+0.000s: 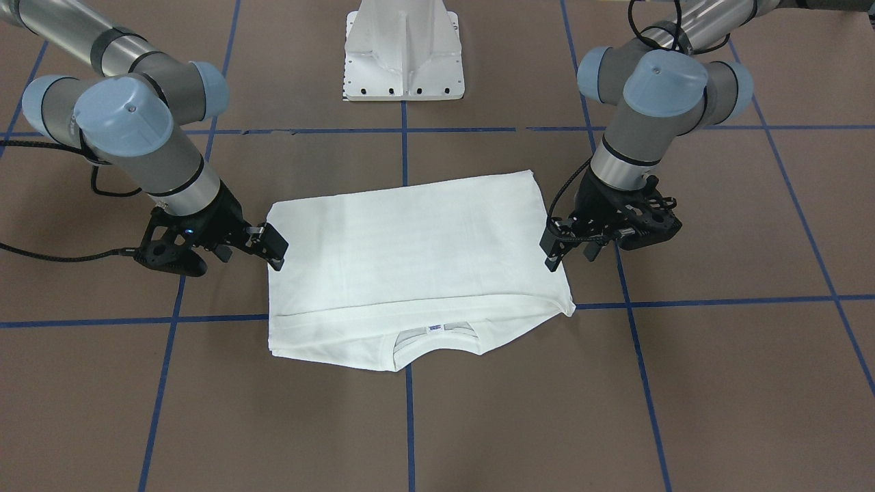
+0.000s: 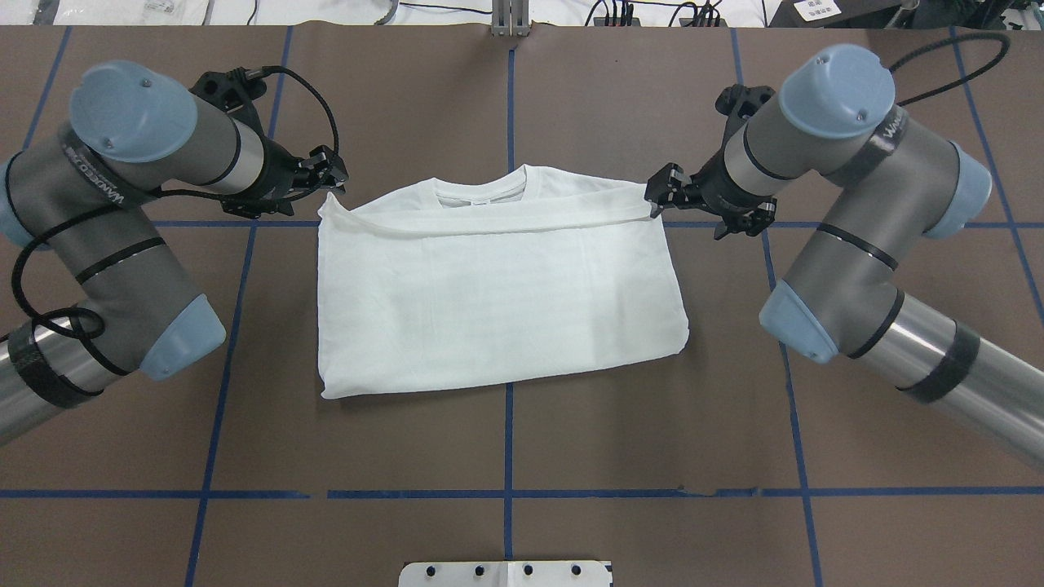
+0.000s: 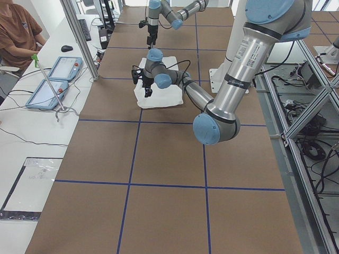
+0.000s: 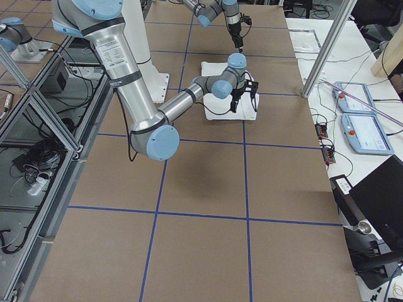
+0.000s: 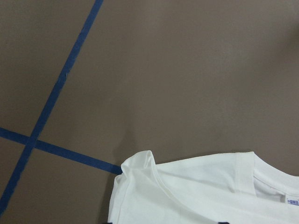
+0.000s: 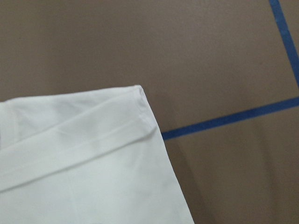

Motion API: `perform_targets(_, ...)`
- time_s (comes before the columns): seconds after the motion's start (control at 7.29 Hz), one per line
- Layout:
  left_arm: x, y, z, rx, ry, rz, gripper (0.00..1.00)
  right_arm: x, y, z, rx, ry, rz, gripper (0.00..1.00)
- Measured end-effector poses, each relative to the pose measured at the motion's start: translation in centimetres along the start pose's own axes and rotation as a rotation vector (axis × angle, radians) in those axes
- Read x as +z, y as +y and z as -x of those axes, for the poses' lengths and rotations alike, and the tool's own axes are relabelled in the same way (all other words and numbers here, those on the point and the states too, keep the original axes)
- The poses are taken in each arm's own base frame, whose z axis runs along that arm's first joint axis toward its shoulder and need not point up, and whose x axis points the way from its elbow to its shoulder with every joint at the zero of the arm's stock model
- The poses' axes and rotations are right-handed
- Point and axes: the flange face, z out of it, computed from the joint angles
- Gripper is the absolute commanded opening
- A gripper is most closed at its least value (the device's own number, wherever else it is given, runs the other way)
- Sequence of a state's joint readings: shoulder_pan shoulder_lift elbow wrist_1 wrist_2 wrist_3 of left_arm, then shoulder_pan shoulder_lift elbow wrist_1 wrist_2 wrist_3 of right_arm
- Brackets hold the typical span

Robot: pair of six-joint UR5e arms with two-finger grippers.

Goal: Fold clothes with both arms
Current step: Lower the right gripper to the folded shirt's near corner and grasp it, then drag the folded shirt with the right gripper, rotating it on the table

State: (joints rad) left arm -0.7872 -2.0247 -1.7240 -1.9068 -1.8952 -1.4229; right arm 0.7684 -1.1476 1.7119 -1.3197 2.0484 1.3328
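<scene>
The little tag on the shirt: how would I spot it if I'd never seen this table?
On the brown table crossed by blue tape, a folded white T-shirt lies in the middle. Along its edge farthest from the white pedestal base sits the round collar; the tag is the small label with blue print inside it, the only colour on the cloth.

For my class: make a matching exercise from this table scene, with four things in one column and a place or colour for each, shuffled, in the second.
Things:
1. shirt
2. left gripper
3. right gripper
4. tape lines

Descriptions:
A. blue, crossing the brown table
B. at the shirt's far right corner in the overhead view
C. white, folded, mid-table
D. at the shirt's far left corner in the overhead view

Pairs: 1-C, 2-D, 3-B, 4-A
</scene>
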Motion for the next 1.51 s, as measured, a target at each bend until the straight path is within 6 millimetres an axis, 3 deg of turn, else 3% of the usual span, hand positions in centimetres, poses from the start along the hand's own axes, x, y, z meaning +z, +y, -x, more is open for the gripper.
perform_targets(0.14, -0.5, 0.1, -0.1, 0.001, 0.008, -0.002, 0.8, 1.4, 2.8, -1.1, -0.021, 0.025, 0.009, 0.99)
perform_targets(0.41, -0.9, 0.2, -0.3, 0.002, 0.016, -0.004, 0.81, 3.7, 6.4, -1.7, -0.051, 0.058, 0.032, 0.98)
perform_targets(0.55, -1.0, 0.3, -0.3, 0.003, 0.019, -0.005, 0.81, 4.6, 7.7, -1.6, -0.064, 0.067, 0.043, 0.89)
perform_targets(0.82, -1.1, 0.3, -0.2, 0.003, 0.019, -0.005, 0.81, 5.6, 9.5, -1.4, -0.083, 0.076, 0.062, 0.46)
perform_targets(0.96, -1.1, 0.3, -0.2, 0.003, 0.018, -0.005, 0.81, 6.0, 9.9, -1.4, -0.088, 0.08, 0.07, 0.17)
perform_targets(1.1, -1.1, 0.3, -0.2, 0.004, 0.018, -0.005, 0.81, 6.1, 10.2, -1.4, -0.091, 0.082, 0.077, 0.0)
perform_targets(1.51, -1.0, 0.3, -0.3, 0.006, 0.019, -0.006, 0.81, 5.1, 9.4, -1.5, -0.083, 0.072, 0.059, 0.0)
